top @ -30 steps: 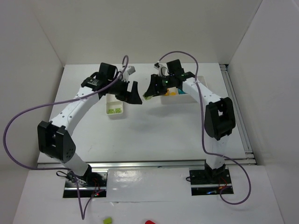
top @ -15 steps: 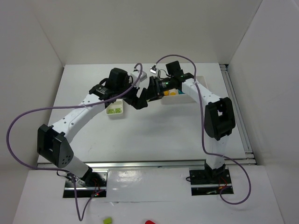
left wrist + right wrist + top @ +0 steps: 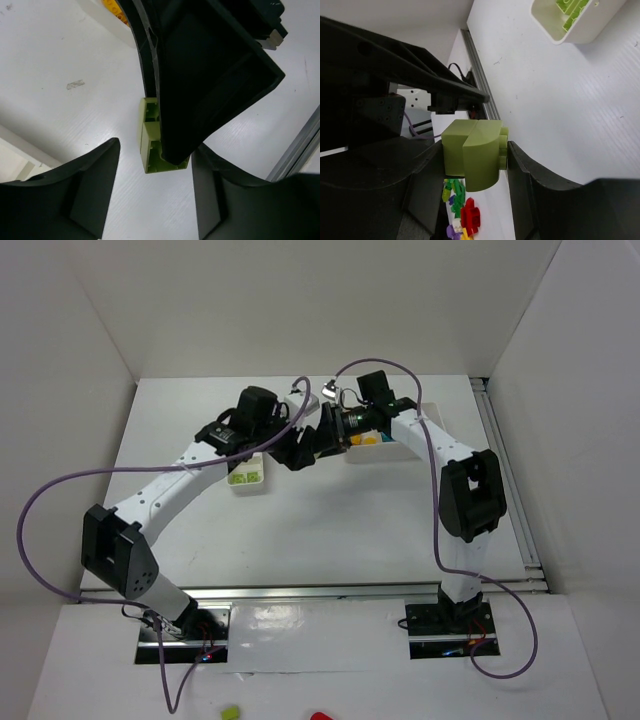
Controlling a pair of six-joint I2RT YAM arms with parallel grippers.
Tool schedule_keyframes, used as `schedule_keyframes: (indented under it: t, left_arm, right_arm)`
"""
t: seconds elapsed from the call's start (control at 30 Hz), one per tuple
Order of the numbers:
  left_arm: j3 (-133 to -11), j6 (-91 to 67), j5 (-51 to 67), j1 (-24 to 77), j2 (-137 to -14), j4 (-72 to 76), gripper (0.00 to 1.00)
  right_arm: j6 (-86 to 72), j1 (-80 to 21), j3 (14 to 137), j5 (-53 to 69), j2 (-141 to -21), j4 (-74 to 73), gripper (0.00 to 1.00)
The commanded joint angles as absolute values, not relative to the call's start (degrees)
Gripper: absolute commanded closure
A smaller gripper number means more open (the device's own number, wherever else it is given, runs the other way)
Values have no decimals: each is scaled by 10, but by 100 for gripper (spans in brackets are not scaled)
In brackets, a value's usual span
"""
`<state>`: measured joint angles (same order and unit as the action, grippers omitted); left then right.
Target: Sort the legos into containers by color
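Observation:
My right gripper (image 3: 475, 150) is shut on two joined lime green legos (image 3: 472, 157) and holds them above the table at mid-back. My left gripper (image 3: 155, 147) has met it there, and the two grippers overlap in the top view (image 3: 308, 443). Its fingers (image 3: 95, 190) stand on either side of the lime piece (image 3: 150, 137). A gap shows on the left side, so the jaws are open. The narrow container (image 3: 247, 480) holds lime legos (image 3: 240, 478). The wider container (image 3: 392, 452) holds yellow ones (image 3: 368, 440).
A metal rail (image 3: 510, 480) runs along the table's right edge. White walls close in the back and sides. Loose red, green and purple bricks (image 3: 465, 215) lie beyond the table's near edge. The purple cables (image 3: 60, 500) loop out to the left and right.
My left arm swung right to meet the right gripper, and its jaws narrowed around the lime piece. The right gripper shifted slightly left, still holding it.

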<state>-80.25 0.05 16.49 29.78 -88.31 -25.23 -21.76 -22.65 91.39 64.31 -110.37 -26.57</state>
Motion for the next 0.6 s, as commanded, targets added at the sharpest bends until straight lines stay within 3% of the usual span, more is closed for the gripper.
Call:
schedule_keyframes:
  t: [0.0, 0.2, 0.27, 0.3, 0.37, 0.4, 0.43, 0.57]
  left_arm:
    - [-802, 18, 175, 304, -893, -231, 34]
    - [-815, 24, 175, 309, -898, -244, 63]
    - [-820, 24, 175, 309, -898, -250, 78]
    - [-820, 24, 175, 309, -898, -250, 84]
    - [-820, 24, 175, 309, -898, -256, 100]
    - [-820, 24, 175, 309, -893, -256, 100]
    - [-820, 24, 182, 309, -893, -256, 100]
    - [-808, 24, 202, 297, -887, -256, 100]
  right_arm:
    - [-239, -227, 911, 676, -1065, -227, 75]
    - [-252, -222, 906, 676, -1065, -215, 75]
    - [-252, -221, 906, 676, -1065, -215, 73]
    - [-260, -221, 906, 676, -1065, -210, 68]
    - [-272, -215, 892, 676, -1065, -195, 50]
    - [-279, -203, 886, 681, -1058, -186, 35]
    - [-297, -198, 881, 681, -1049, -176, 31]
    - [-329, -164, 858, 681, -1027, -144, 25]
